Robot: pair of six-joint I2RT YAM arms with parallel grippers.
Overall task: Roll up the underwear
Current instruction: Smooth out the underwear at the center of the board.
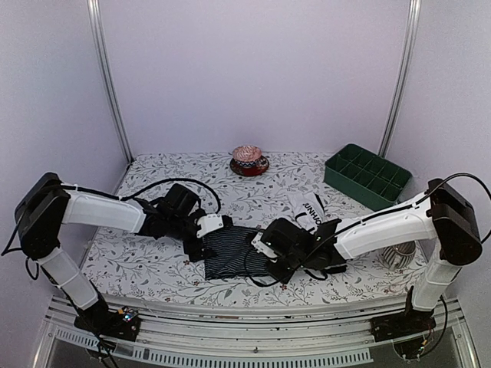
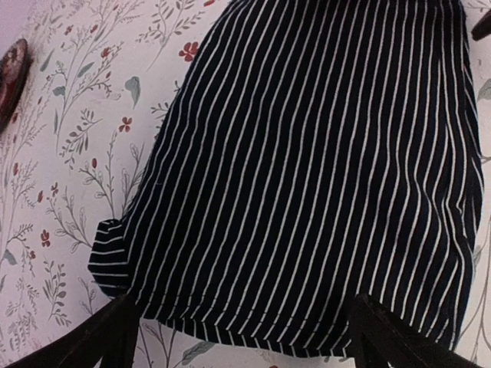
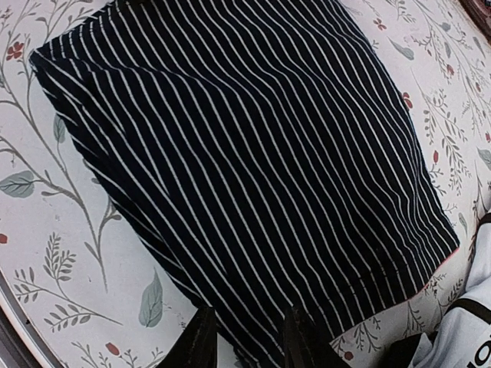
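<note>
Lying flat for rolling, the striped briefs (image 1: 234, 251) sat on the table (image 1: 146, 268); left gripper (image 2: 245, 326) gaped wide over one hem, ready to pinch; right gripper (image 3: 249, 343) stood narrowed at the opposite hem, grip unclear.

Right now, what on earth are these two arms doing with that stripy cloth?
Two robot arms are set to roll up underwear. The black striped briefs lie flat and unrolled on the flowered table between them. The left arm's fingers stand wide open at one edge. The right arm's fingers sit closer together at the opposite edge, though whether they grip it isn't clear. The white briefs lie untouched behind the right arm.
</note>
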